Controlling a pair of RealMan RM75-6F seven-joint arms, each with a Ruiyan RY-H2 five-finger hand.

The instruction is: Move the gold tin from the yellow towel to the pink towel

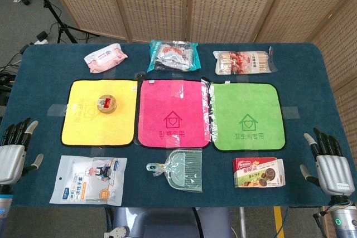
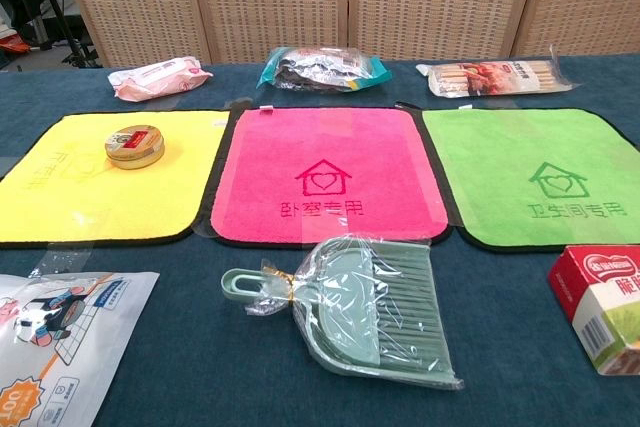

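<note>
Though not yet lifted, find the gold tin [image 1: 106,104] lying flat, lid up, on the yellow towel [image 1: 83,129], in the half farther from the robot and toward the side facing the pink towel [image 1: 173,96]. Judge this a starting layout: tin parked on one coloured mat as source, pink mat just beside it bare as goal, edges nearly touching, so only a short sideways carry needed. Note the tape strips [image 1: 207,110] at towel edges, probably there to stop the cloths sliding under a set-down. Beyond the pink one, see the green towel [image 1: 245,96], likewise bare, likely a decoy destination. Around the towels, on the blue table cover [image 1: 312,82], note probable distractors: a pink wipes pack [image 1: 105,58], a teal snack bag [image 1: 173,56] and a clear pack of biscuit sticks [image 1: 244,62] along the far edge; a white printed pouch [image 1: 89,179], a plastic-wrapped green dustpan [image 1: 181,168] and a red biscuit box [image 1: 258,172] along the near edge. All well apart from the tin, so no hindrance to a reach from above. At the near left corner, spot the left hand [image 1: 14,151], fingers apart, holding nothing; at the near right corner, the right hand [image 1: 329,165], fingers spread upward, equally empty. Reckon both parked off the mats to keep the scene unobscured, the left being nearer the tin and so the likelier taker. Expect a low, round, smooth tin to want a grip across the rim from above. Nothing of either hand visible from the chest camera.
</note>
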